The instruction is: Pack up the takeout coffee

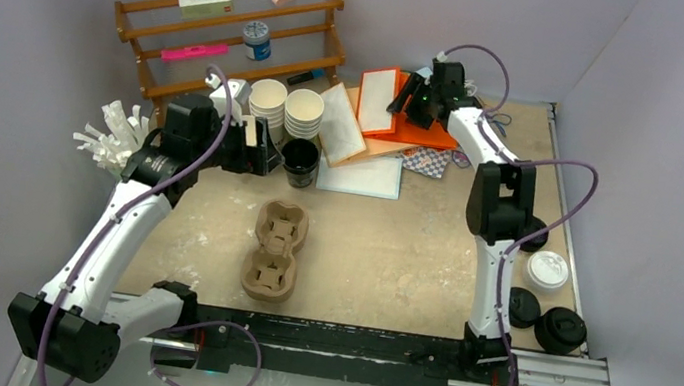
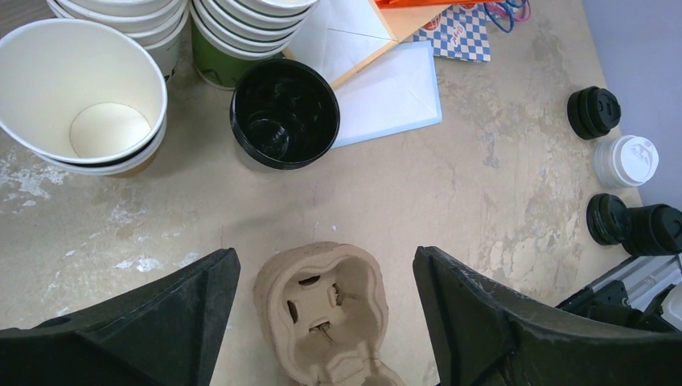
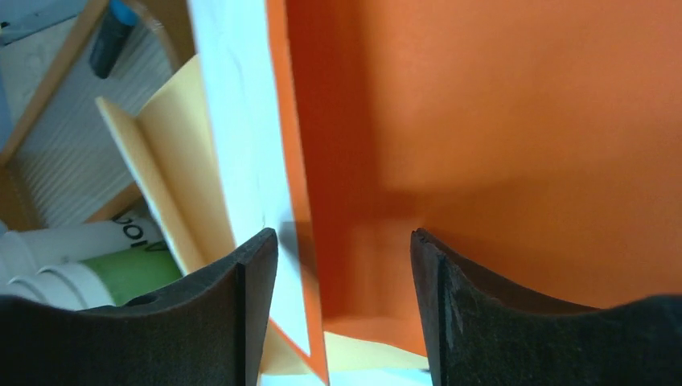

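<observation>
As the left gripper (image 2: 326, 257) hangs spread wide beside the stacked paper cups (image 1: 268, 100), beyond the pulp cup tray (image 1: 274, 249), the right gripper (image 3: 344, 241), jaws apart, straddles the orange paper bag's (image 1: 425, 130) edge, which a skewed pinch might crumple or drop.

The left arm (image 1: 115, 232) and right arm (image 1: 487, 264) have white link shells between chunky black joint housings, and a thin purple cable (image 1: 592, 193) loops along each. The left end effector (image 2: 326, 253) and right end effector (image 3: 344, 235) each end in two broad, matte-black wedge fingers (image 2: 145, 330).
</observation>
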Robot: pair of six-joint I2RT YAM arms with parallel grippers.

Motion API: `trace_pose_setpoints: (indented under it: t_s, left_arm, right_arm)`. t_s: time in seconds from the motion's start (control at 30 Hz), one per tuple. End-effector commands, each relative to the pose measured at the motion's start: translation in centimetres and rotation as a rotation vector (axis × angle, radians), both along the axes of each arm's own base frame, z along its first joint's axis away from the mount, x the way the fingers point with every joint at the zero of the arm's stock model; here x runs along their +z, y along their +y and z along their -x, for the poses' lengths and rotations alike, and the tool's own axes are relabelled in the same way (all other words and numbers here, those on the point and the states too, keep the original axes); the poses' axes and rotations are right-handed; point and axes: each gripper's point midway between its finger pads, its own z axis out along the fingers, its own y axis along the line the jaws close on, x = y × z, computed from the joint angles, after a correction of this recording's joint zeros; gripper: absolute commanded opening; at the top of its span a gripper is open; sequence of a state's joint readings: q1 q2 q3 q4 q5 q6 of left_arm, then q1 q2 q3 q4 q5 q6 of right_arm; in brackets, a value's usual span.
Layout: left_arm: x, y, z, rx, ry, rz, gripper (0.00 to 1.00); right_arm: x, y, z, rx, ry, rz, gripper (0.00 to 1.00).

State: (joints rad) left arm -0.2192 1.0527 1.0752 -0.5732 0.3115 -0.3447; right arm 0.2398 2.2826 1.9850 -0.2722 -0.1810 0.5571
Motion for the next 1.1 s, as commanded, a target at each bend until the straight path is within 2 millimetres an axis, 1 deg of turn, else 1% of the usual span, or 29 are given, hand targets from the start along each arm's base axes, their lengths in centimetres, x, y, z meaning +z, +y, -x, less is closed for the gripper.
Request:
trace_pose_setpoints:
  t_s: [0.0, 0.03, 0.07, 0.1, 0.13, 0.17, 0.2, 0.23, 0.33, 0.43, 0.47, 0.5, 0.57, 0.6, 0.63, 0.67, 0.73, 0.77, 0.8, 0.83, 0.9, 0.97, 1.07]
  left_arm:
    - [0.3, -0.6, 0.6, -0.043, -0.023, -0.007, 0.84]
    - [0.3, -0.6, 0.6, -0.045, -0.022, -0.007, 0.84]
    - [0.4, -0.7, 0.6, -0.047, -0.023, -0.008, 0.84]
    - [0.4, -0.7, 0.6, -0.048, -0.024, -0.010, 0.84]
    - [0.5, -0.7, 0.5, -0.049, -0.026, -0.012, 0.84]
    - [0.4, -0.7, 0.4, -0.048, -0.026, -0.014, 0.84]
    - [0.4, -0.7, 0.3, -0.049, -0.026, -0.017, 0.84]
    - [0.4, -0.7, 0.2, -0.049, -0.025, -0.019, 0.84]
    - [0.3, -0.9, 0.1, -0.055, -0.021, -0.017, 0.84]
    - [0.0, -1.2, 0.2, -0.062, -0.011, -0.013, 0.84]
    - [-0.1, -1.3, 0.2, -0.063, -0.009, -0.013, 0.84]
    - [-0.3, -1.3, 0.1, -0.063, -0.007, -0.015, 0.84]
    - [-0.3, -1.4, 0.1, -0.066, -0.005, -0.015, 0.84]
    - [-0.4, -1.4, 0.1, -0.068, -0.002, -0.016, 0.84]
    - [-0.5, -1.5, 0.0, -0.068, -0.001, -0.017, 0.84]
    - [-0.5, -1.5, 0.0, -0.069, 0.001, -0.017, 0.84]
    - [-0.5, -1.7, 0.1, -0.071, 0.003, -0.014, 0.84]
    - [-0.6, -1.7, 0.1, -0.072, 0.006, -0.013, 0.84]
    - [-0.6, -1.8, 0.1, -0.073, 0.006, -0.012, 0.83]
    - [-0.6, -1.8, 0.2, -0.074, 0.008, -0.011, 0.83]
    - [-0.7, -1.8, 0.4, -0.074, 0.011, -0.008, 0.83]
    - [-0.9, -1.8, 0.6, -0.073, 0.017, -0.006, 0.83]
    - [-1.1, -1.7, 0.9, -0.072, 0.024, -0.006, 0.84]
  right_arm:
    - [1.5, 0.6, -1.1, 0.023, -0.004, -0.062, 0.58]
    - [1.2, 0.7, -0.9, 0.028, 0.008, -0.070, 0.52]
    - [1.1, 1.0, -0.8, 0.037, 0.015, -0.081, 0.41]
    - [1.2, 0.8, -0.7, 0.040, 0.014, -0.077, 0.29]
    - [1.6, 0.3, -0.9, 0.027, 0.002, -0.066, 0.18]
    - [2.3, -0.8, -1.4, 0.002, -0.017, -0.056, 0.09]
    - [3.0, -2.1, -1.8, -0.026, -0.034, -0.051, 0.04]
    - [3.9, -3.6, -2.3, -0.060, -0.052, -0.050, 0.00]
    - [6.4, -10.2, -3.8, -0.224, -0.087, -0.055, 0.00]
    - [8.9, -16.3, -4.6, -0.356, -0.137, -0.072, 0.00]
    - [9.6, -17.4, -4.7, -0.374, -0.154, -0.073, 0.00]
    - [10.3, -17.8, -4.8, -0.372, -0.169, -0.081, 0.06]
    - [11.5, -17.0, -5.1, -0.306, -0.209, -0.111, 0.38]
    - [11.8, -15.7, -5.1, -0.256, -0.219, -0.139, 0.50]
    - [11.6, -14.5, -4.9, -0.217, -0.215, -0.159, 0.57]
    - [11.3, -13.5, -4.6, -0.189, -0.213, -0.168, 0.61]
    - [10.8, -11.6, -4.0, -0.137, -0.219, -0.192, 0.65]
    - [10.6, -11.1, -3.9, -0.118, -0.224, -0.211, 0.66]
    - [10.4, -9.2, -3.6, -0.076, -0.223, -0.227, 0.67]
    - [10.0, -8.1, -3.4, -0.051, -0.216, -0.236, 0.68]
    - [9.1, -6.4, -3.1, -0.006, -0.198, -0.244, 0.69]
    - [8.1, -4.3, -2.7, 0.039, -0.180, -0.242, 0.68]
    - [6.4, -1.8, -2.1, 0.084, -0.149, -0.235, 0.66]
